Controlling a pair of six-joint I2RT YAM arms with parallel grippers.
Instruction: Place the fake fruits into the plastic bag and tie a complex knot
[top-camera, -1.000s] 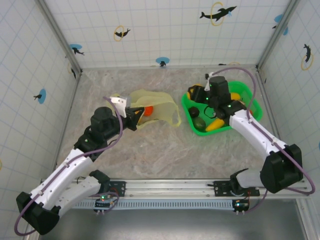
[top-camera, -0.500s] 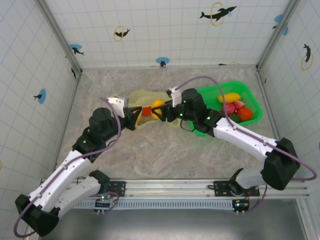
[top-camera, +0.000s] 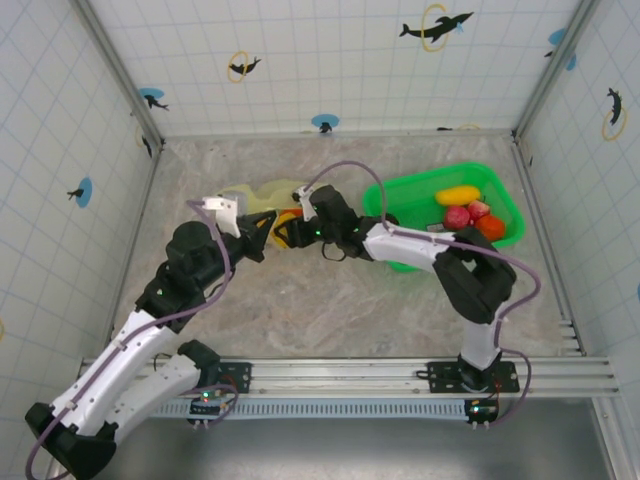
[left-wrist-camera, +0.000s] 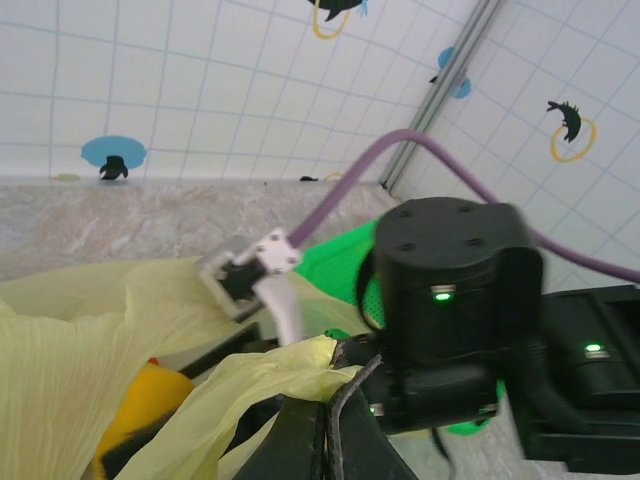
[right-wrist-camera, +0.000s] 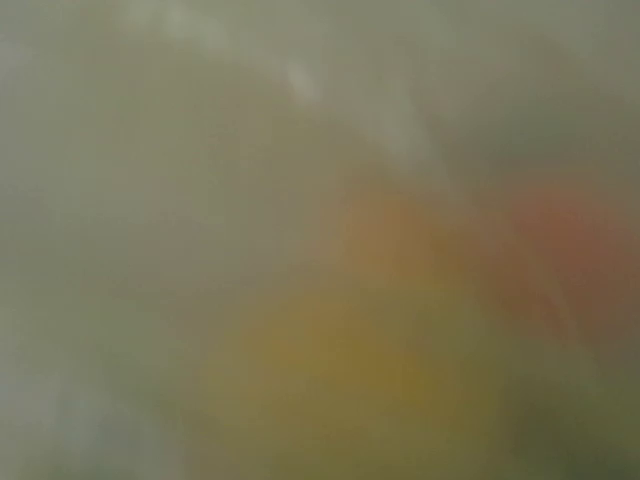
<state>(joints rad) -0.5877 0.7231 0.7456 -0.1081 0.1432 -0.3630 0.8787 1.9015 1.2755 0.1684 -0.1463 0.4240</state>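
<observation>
The plastic bag (top-camera: 262, 193) lies left of centre, thin yellow-green film (left-wrist-camera: 90, 340). My left gripper (top-camera: 266, 231) is shut on the bag's rim, with film bunched between its closed fingers (left-wrist-camera: 335, 415). My right gripper (top-camera: 292, 228) reaches into the bag's mouth from the right and is shut on a yellow-orange fake fruit (top-camera: 288, 216), seen between dark fingers in the left wrist view (left-wrist-camera: 140, 400). The right wrist view is a close blur of yellow-green film with a yellow-orange patch (right-wrist-camera: 370, 370) and a reddish patch (right-wrist-camera: 570, 240). More fake fruits sit in the basket: a yellow one (top-camera: 457, 195), a pink-red one (top-camera: 458, 216) and an orange-red one (top-camera: 490, 227).
The bright green rigid basket (top-camera: 400, 195) stands at the right, close behind my right forearm (top-camera: 410, 245). Tiled walls close the table at the back and both sides. The right arm's black wrist (left-wrist-camera: 450, 290) sits just in front of my left fingers.
My right arm has swung left from the green basket to the bag's mouth, carrying the yellow-orange fruit. My left gripper has kept its hold on the bag's rim, shifting slightly left.
</observation>
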